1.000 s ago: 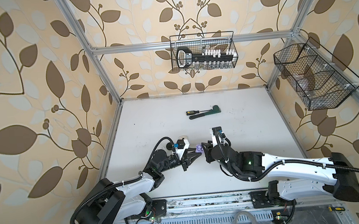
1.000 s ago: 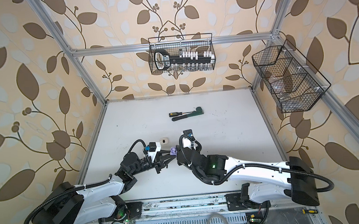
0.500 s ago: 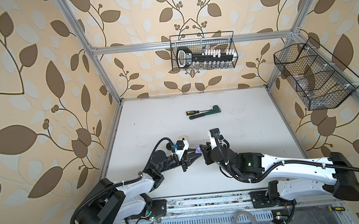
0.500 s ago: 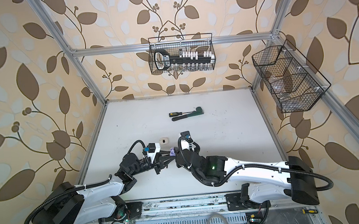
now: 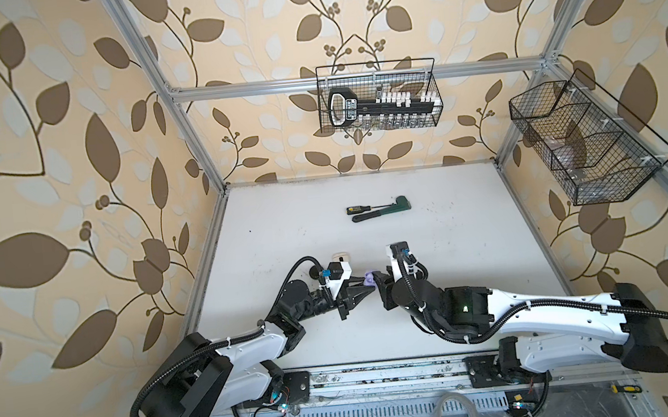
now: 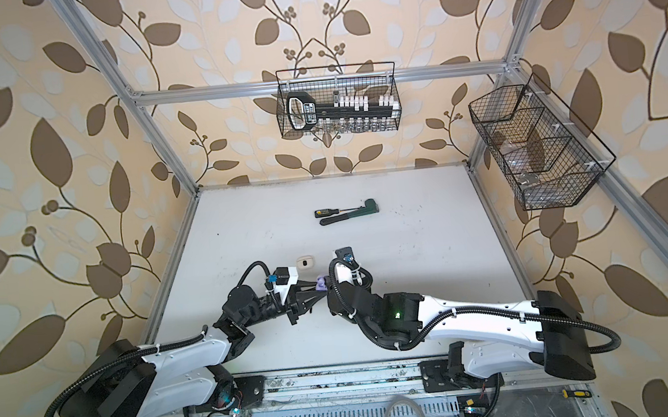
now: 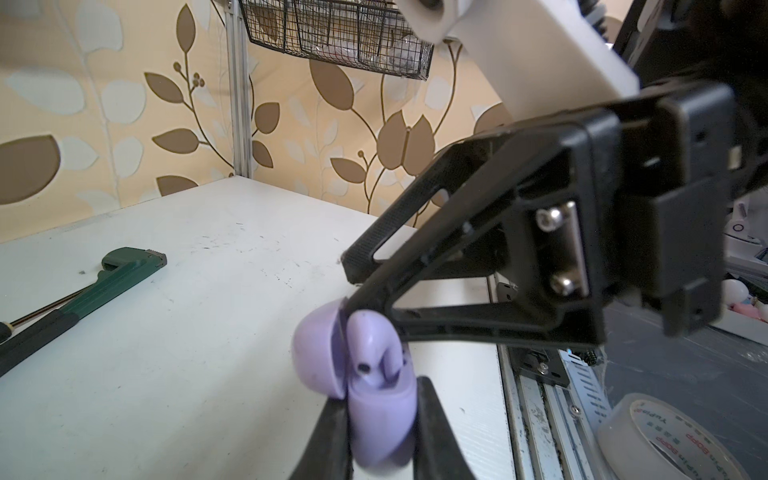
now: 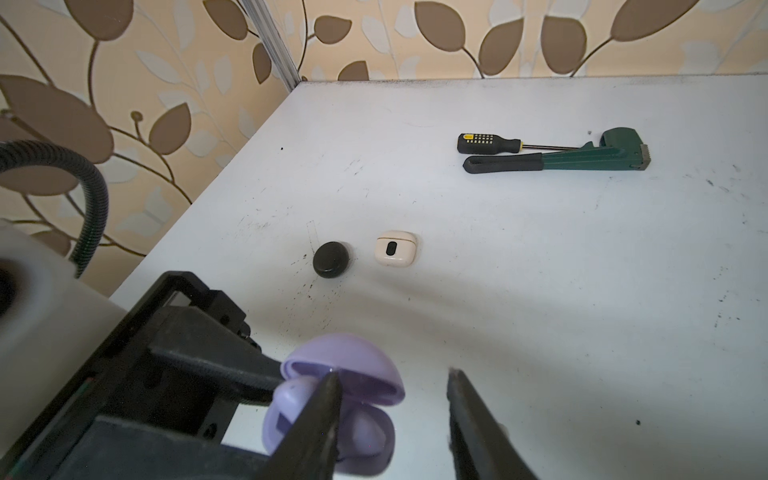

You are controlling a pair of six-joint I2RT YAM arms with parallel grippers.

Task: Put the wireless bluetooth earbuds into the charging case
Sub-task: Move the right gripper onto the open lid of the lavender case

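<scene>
While your left gripper [image 7: 378,399] clamps the open lavender charging case [image 7: 384,419] with 1 lavender earbud [image 7: 372,336] seemingly lying in its well, ease your right gripper [image 8: 394,376], its 2 fingers parted and empty at the lid [image 8: 345,359], carefully further in over the case so nothing tips that earbud out.

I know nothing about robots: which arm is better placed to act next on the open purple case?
Probably the right: the right tool is open and free at the open lavender plastic case, while the left tool is shut on it.
</scene>
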